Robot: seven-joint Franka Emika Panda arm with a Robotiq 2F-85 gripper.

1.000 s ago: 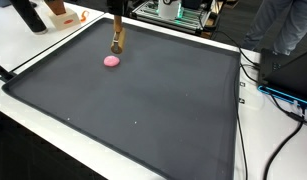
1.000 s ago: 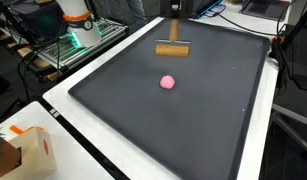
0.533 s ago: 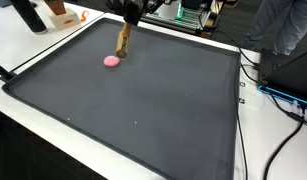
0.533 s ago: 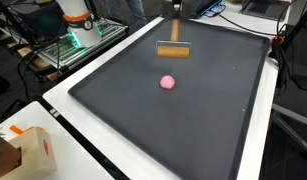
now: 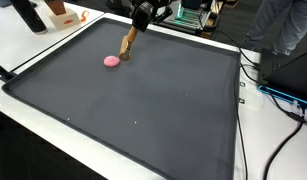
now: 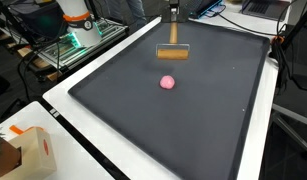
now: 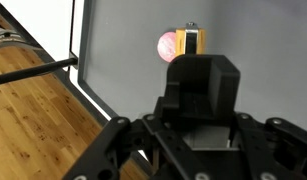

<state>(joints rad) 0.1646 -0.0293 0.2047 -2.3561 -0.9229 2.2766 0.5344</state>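
**Gripper holding a wooden tool above the mat, pink ball close by**

I am looking at a dark grey mat [image 5: 153, 110] covering most of a white table [image 5: 33, 45], with lab clutter crowding the far edge. The gripper [image 5: 140, 17] is hanging over the far part of the mat, its jaws clamped on the upper end of a wooden tool [image 5: 127, 43]. The tool is slanting down towards the mat in an exterior view, and its broad lower end is showing as a flat bar [image 6: 173, 53]. I cannot tell whether that end is touching the mat.

A pink ball [image 5: 111, 61] is lying on the mat just beside the tool's lower end, apart from it. In the wrist view the ball is peeking out next to the tool, past the gripper's black housing.

Further out, cables [image 5: 261, 85] are trailing over the table edge. A cardboard box [image 6: 23, 150] is sitting on a near corner, and a wooden floor [image 7: 33, 110] is showing beside the table.
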